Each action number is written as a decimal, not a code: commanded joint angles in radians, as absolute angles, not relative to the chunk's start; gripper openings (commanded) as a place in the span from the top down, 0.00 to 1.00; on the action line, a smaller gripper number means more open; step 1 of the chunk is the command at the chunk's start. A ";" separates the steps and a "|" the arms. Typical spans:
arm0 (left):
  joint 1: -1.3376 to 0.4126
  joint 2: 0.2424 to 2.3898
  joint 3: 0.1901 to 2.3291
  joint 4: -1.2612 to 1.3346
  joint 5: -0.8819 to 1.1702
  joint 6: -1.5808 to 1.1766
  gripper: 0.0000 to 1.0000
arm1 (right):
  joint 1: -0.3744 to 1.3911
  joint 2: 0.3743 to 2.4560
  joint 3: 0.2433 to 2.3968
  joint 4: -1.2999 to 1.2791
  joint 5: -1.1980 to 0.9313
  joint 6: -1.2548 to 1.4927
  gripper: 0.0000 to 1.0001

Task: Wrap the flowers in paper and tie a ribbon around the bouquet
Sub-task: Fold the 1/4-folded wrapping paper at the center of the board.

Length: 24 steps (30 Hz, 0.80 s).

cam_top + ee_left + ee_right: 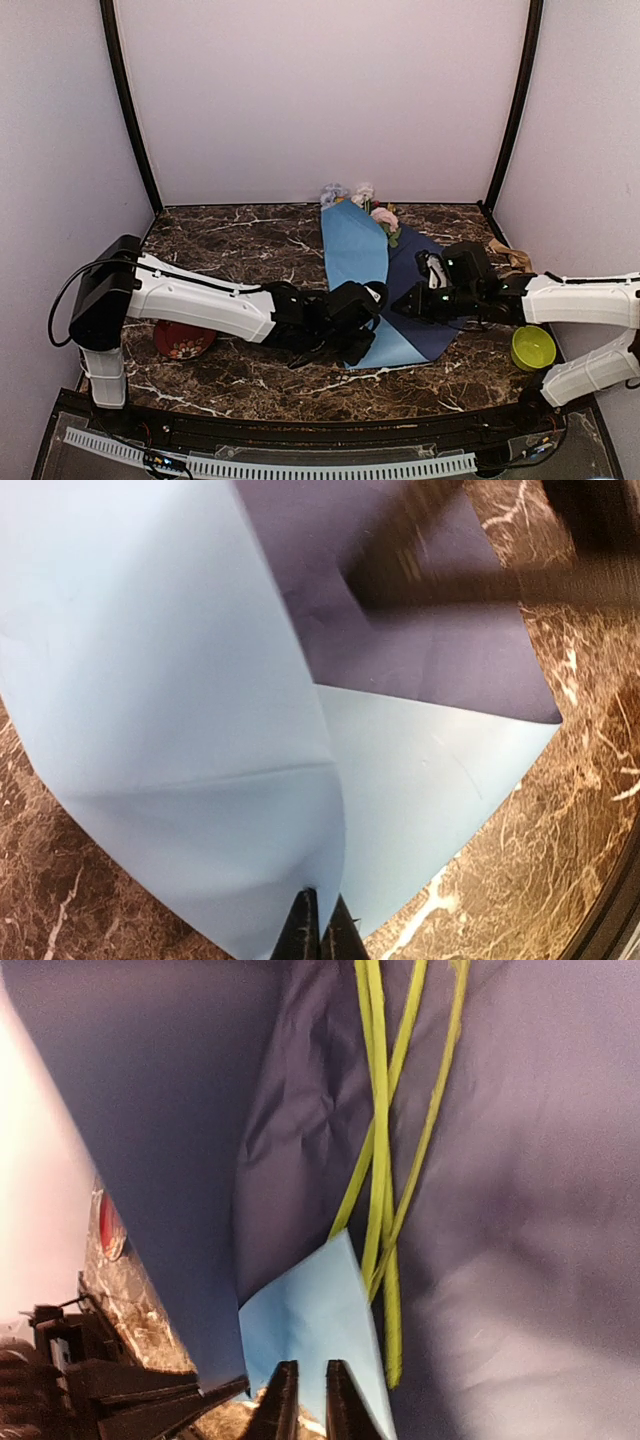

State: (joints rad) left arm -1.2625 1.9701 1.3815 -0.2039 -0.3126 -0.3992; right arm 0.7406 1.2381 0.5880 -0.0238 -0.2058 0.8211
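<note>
With the left claw (320,935) grasping the paper (355,250) and the right claw (305,1400) clenched by its corner, one flap is raised beside the flowers (384,214), while the navy half and the ribbon (508,256) at the right edge are not yet used.

Dark brown marble-patterned table (240,240) between plain pale walls (320,90), black corner posts (130,110).

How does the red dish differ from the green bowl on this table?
The red dish is patterned and shallow; the green bowl is plain and deeper. The dish sits on the left, partly hidden under the left arm; the bowl sits on the right in open view. Both rest on the marble table near its front edge.
</note>
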 commanded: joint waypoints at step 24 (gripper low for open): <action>-1.277 2.049 1.465 -0.226 -0.210 -0.254 1.00 | 0.541 1.358 0.712 0.016 -0.382 0.770 0.25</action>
